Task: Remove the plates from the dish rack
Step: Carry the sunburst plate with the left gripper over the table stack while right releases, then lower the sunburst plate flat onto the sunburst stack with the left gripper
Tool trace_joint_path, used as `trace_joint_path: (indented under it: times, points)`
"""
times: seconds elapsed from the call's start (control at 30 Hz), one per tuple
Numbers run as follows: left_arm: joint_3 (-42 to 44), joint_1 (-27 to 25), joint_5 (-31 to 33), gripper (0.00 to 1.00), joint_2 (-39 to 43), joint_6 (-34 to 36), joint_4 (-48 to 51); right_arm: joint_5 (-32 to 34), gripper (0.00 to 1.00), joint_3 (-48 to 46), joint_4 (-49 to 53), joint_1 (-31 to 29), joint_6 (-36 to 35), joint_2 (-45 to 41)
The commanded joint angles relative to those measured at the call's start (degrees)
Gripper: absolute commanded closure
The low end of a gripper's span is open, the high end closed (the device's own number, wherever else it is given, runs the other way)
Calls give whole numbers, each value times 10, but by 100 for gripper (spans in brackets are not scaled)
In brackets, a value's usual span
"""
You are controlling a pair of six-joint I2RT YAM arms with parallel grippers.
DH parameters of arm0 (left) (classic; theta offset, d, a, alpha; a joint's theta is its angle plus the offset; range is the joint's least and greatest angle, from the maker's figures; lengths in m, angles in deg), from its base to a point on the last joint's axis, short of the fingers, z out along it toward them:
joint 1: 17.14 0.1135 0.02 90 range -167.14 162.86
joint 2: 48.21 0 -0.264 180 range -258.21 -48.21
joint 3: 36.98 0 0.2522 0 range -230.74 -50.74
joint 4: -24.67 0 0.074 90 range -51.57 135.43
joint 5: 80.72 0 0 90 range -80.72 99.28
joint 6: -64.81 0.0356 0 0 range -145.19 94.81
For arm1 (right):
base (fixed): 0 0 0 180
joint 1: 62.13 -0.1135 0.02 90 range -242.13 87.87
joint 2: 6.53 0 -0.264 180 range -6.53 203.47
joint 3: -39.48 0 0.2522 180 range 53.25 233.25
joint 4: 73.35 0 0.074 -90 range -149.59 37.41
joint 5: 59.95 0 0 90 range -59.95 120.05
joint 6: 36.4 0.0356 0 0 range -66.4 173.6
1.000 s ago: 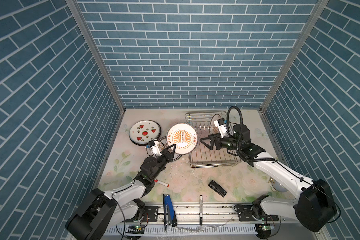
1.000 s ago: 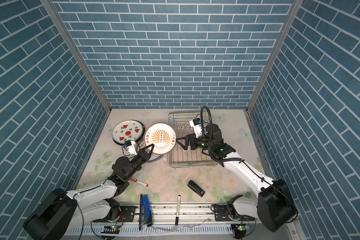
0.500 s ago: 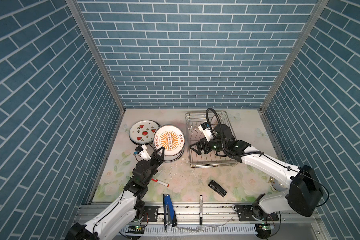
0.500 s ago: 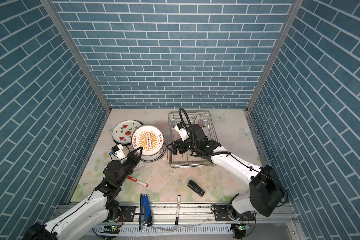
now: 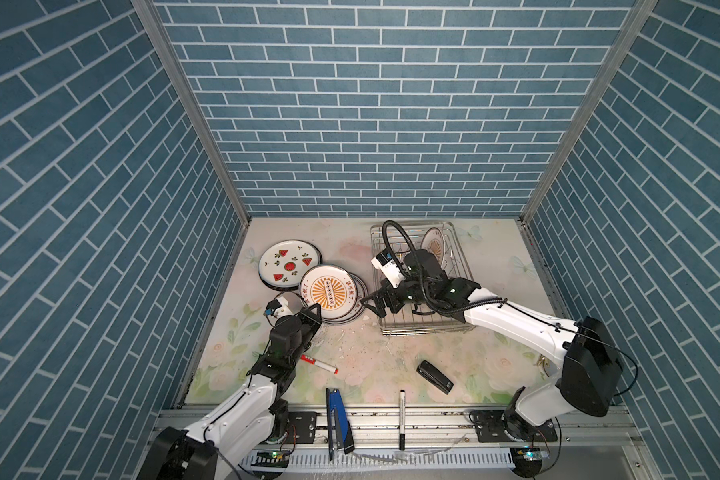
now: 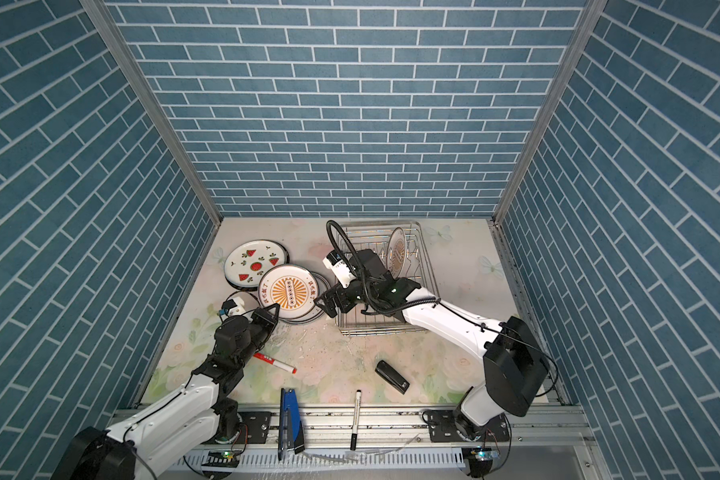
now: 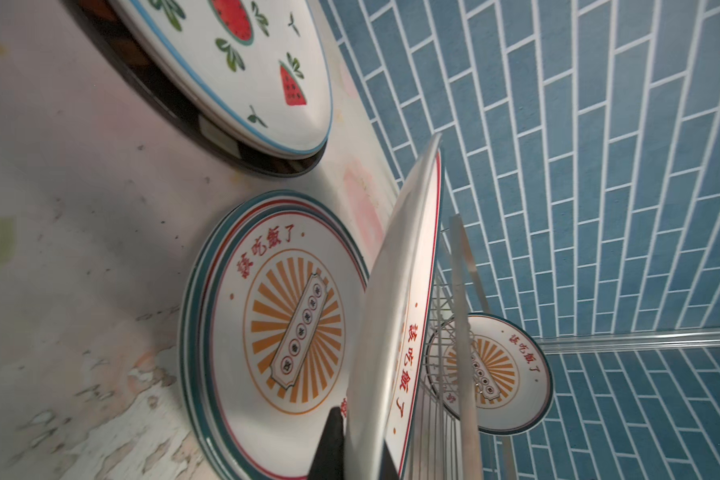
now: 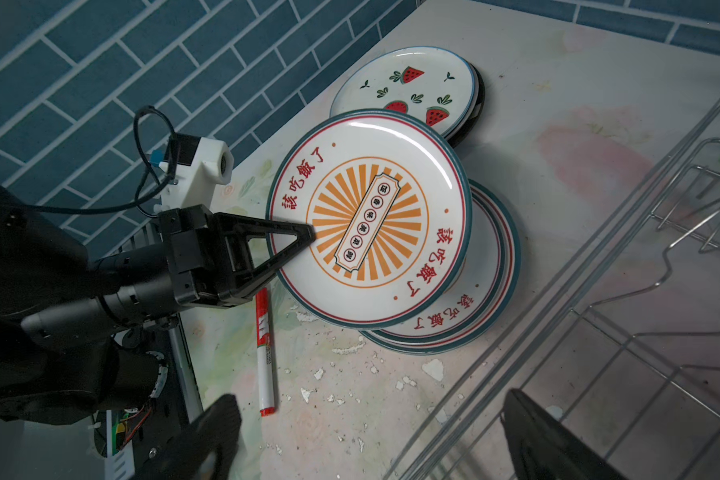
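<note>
Your left gripper [image 5: 314, 311] is pinched shut on the near rim of a round white sunburst plate with dark rim [image 5: 329, 291]; its lower finger is hidden underneath. The plate faces up over a mostly covered stack of matching plates [image 8: 491, 270], count unclear. Your right gripper [image 5: 374, 306] gapes wide, empty, at the near-left corner of the silver wire dish rack [image 5: 425, 330], whose long axis runs near-far. One upright sunburst plate [image 5: 435, 249] stands on edge at its far end.

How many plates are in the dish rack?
1: a sunburst plate standing on edge near the far end of the dish rack. The right arm covers part of it, so another may be hidden.
</note>
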Motion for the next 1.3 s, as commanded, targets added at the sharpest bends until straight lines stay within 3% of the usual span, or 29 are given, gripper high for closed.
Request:
trace_joint_path:
  times: [0.0, 0.53, 0.87, 1.1, 1.27]
  points:
    - [-1, 7, -11, 100, -38, -15, -75, 12, 1, 27, 19, -5, -28, 15]
    - [-37, 9, -34, 99, -149, -15, -90, 49, 1, 59, 38, -30, -67, 63]
    - [-33, 15, -56, 80, -210, -39, -145, 70, 2, 57, 42, -34, -69, 58]
    - [-54, 15, -37, 73, -176, -25, -52, 78, 2, 60, 45, -36, -69, 62]
    - [-68, 15, -10, 49, -136, 0, 29, 85, 1, 61, 46, -36, -69, 63]
